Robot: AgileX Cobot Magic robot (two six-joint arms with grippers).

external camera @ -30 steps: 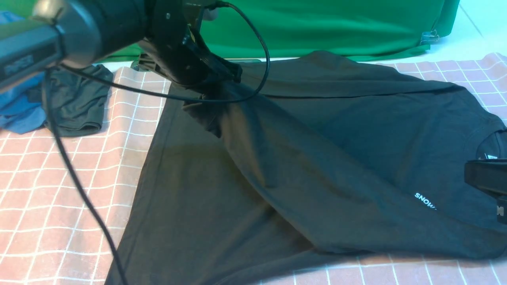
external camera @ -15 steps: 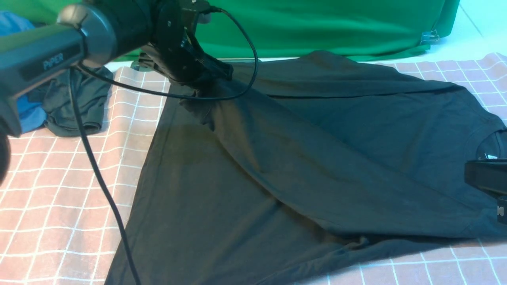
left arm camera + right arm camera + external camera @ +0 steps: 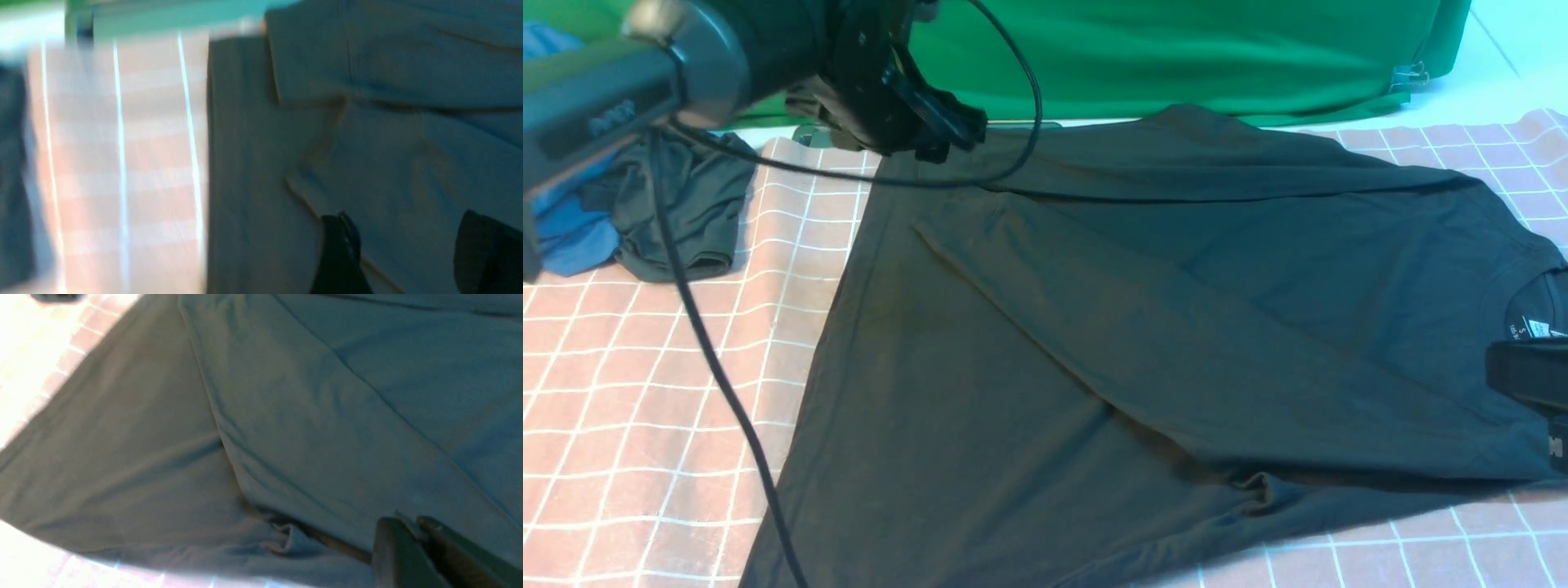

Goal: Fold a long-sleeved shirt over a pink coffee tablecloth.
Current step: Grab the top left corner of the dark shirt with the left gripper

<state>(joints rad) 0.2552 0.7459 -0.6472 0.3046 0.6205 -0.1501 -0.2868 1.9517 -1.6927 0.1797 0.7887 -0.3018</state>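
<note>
Green cloth [image 3: 1217, 57] spans the back; dark garment [image 3: 682, 208] touches blue garment [image 3: 572, 237].

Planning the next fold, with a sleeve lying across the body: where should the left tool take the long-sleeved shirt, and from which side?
Probably the hem, approached by the left tool from the robot's left across the pink coffee tablecloth. That edge of the long-sleeved shirt lies flat, straight and free, with bare cloth beside it.

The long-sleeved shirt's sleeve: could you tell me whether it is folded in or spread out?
Folded in: the sleeve lies flat and diagonal across the body of the long-sleeved shirt.
</note>
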